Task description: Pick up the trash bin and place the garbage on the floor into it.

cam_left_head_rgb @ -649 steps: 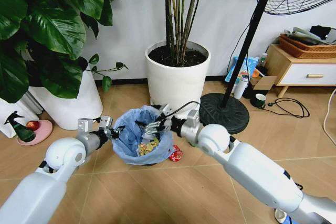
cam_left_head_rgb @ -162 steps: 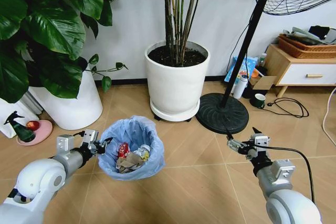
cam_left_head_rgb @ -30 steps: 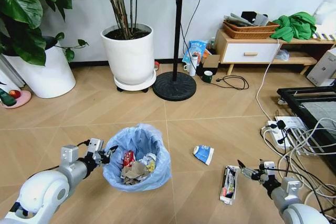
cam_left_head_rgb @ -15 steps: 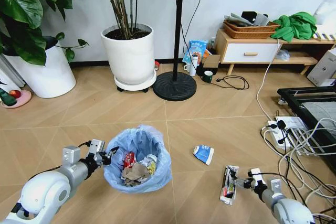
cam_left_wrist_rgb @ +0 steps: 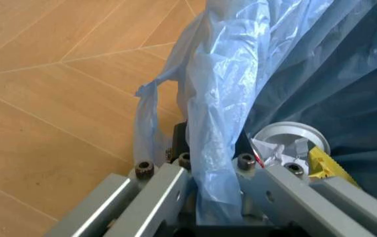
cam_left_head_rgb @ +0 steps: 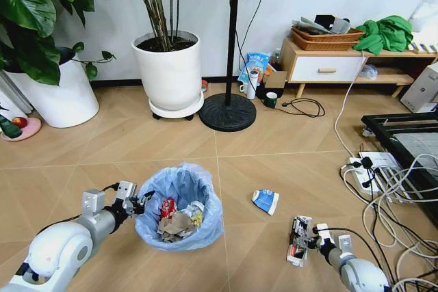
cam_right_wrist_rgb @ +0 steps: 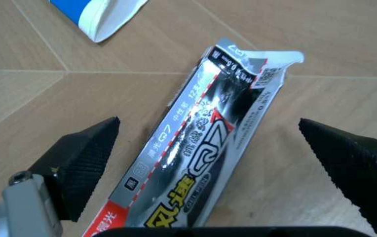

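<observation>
The trash bin (cam_left_head_rgb: 179, 206), dark with a crinkled light-blue bag over its rim, stands on the wooden floor and holds several pieces of litter. My left gripper (cam_left_head_rgb: 137, 204) is shut on its near rim; the left wrist view shows the fingers (cam_left_wrist_rgb: 169, 180) clamped over the bag fold (cam_left_wrist_rgb: 218, 123), with a white disc (cam_left_wrist_rgb: 290, 142) and a yellow wrapper (cam_left_wrist_rgb: 326, 165) inside. A black-and-silver packet (cam_left_head_rgb: 299, 239) of garbage lies to the right. My right gripper (cam_left_head_rgb: 309, 241) is open and low over it, its fingertips (cam_right_wrist_rgb: 86, 160) either side of the packet (cam_right_wrist_rgb: 208, 143). A blue-and-white packet (cam_left_head_rgb: 265, 200) (cam_right_wrist_rgb: 103, 15) lies just beyond.
A white plant pot (cam_left_head_rgb: 168, 73) and a fan's round black base (cam_left_head_rgb: 227, 112) stand farther back. A power strip with tangled cables (cam_left_head_rgb: 373, 176) lies at the right, close to my right arm. A low wooden cabinet (cam_left_head_rgb: 328, 66) lines the wall.
My right gripper has dropped and moved onto the black-and-silver packet, so its open fingers now straddle it. The left gripper and bin have moved away from the white plant pot.
</observation>
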